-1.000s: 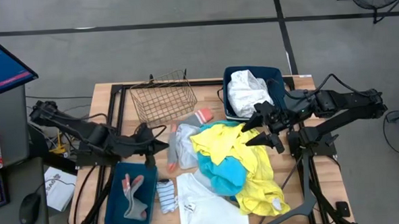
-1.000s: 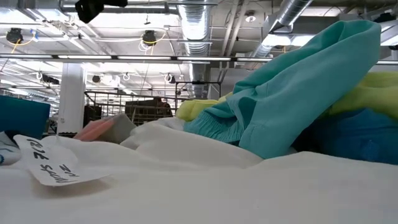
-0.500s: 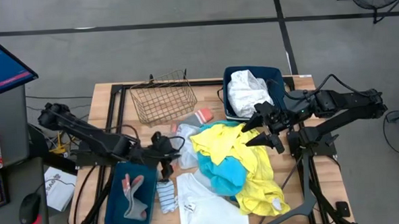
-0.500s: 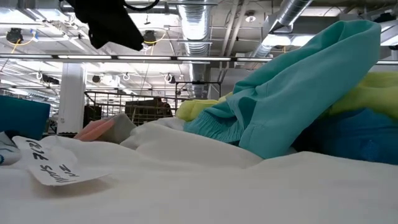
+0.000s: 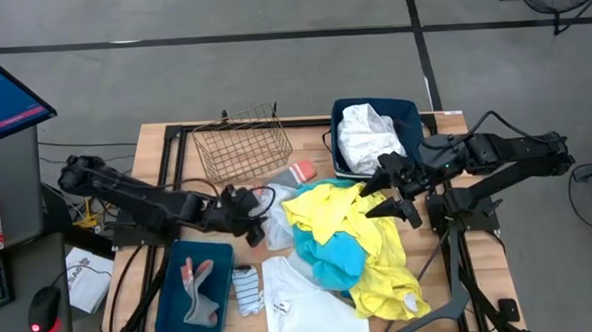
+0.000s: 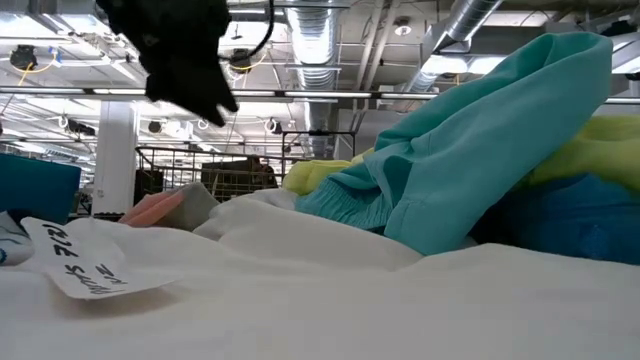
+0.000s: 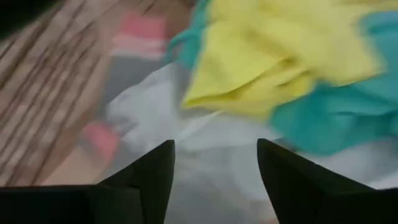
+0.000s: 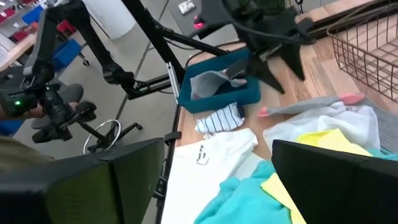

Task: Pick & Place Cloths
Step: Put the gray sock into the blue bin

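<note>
- Now I see my left gripper [image 5: 259, 210] hanging with fingers parted and nothing between them, over the pale grey cloth [image 5: 275, 219] at the pile's left edge.
- My right gripper [image 5: 384, 187] waits wide open and empty over the yellow cloth [image 5: 330, 211].
- White cloth [image 5: 304, 296] carries a tag [image 6: 78, 263]; I can't read its writing.
</note>
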{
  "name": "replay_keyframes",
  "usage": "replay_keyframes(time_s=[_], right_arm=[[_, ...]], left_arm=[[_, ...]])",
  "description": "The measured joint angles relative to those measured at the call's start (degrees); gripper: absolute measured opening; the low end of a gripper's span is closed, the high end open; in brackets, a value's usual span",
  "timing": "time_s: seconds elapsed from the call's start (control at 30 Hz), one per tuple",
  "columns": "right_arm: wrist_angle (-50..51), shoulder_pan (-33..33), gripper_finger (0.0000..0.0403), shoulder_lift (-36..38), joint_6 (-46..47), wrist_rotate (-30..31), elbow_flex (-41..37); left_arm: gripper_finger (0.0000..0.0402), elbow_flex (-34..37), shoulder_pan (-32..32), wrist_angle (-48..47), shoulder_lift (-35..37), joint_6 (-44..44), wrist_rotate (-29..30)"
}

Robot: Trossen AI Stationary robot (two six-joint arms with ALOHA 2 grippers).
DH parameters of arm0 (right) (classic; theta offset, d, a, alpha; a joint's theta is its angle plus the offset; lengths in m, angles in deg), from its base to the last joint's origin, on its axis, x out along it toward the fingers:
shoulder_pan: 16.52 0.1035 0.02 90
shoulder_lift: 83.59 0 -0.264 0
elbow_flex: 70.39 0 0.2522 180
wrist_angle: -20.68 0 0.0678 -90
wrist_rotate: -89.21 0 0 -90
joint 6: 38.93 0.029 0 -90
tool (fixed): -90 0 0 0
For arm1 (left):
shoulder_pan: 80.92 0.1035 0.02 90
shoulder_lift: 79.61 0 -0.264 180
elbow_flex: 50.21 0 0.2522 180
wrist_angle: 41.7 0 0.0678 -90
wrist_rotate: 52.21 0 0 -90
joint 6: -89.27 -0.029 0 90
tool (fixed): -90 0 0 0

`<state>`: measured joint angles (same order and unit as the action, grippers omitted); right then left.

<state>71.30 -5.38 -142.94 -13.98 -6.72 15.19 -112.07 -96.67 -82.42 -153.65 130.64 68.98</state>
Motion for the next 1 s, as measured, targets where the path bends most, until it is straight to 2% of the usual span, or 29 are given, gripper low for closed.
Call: replay_keyframes(time_s=[0.17, 0.3, 0.57, 0.67, 0.9, 1.0], right_arm=[[1.72, 0.02, 0.0291, 0.01, 0.00, 0.00, 0.01], [1.93, 0.02, 0.0291, 0.00, 0.00, 0.00, 0.00], [1.88, 0.02, 0.0291, 0.00, 0.00, 0.00, 0.01], [1.86, 0.02, 0.0291, 0.00, 0.00, 0.00, 0.00], [1.73, 0.02, 0.0291, 0.02, 0.00, 0.00, 0.02], [1.73, 0.02, 0.0291, 0.02, 0.00, 0.00, 0.01]], left_arm=[[0.0223, 0.00, 3.33, -9.44, 0.00, 11.01, -3.41], [0.0223, 0.00, 5.93, -10.67, 0.00, 17.44, -5.69], [0.0224, -0.10, 6.85, -10.55, -0.99, 20.56, -5.97], [0.0224, -0.09, 6.85, -10.06, -3.51, 20.85, -6.91], [0.0224, -0.07, 6.78, -10.09, -11.05, 22.44, -13.46], [0.0224, -0.07, 6.78, -9.69, -12.99, 23.58, -13.69]])
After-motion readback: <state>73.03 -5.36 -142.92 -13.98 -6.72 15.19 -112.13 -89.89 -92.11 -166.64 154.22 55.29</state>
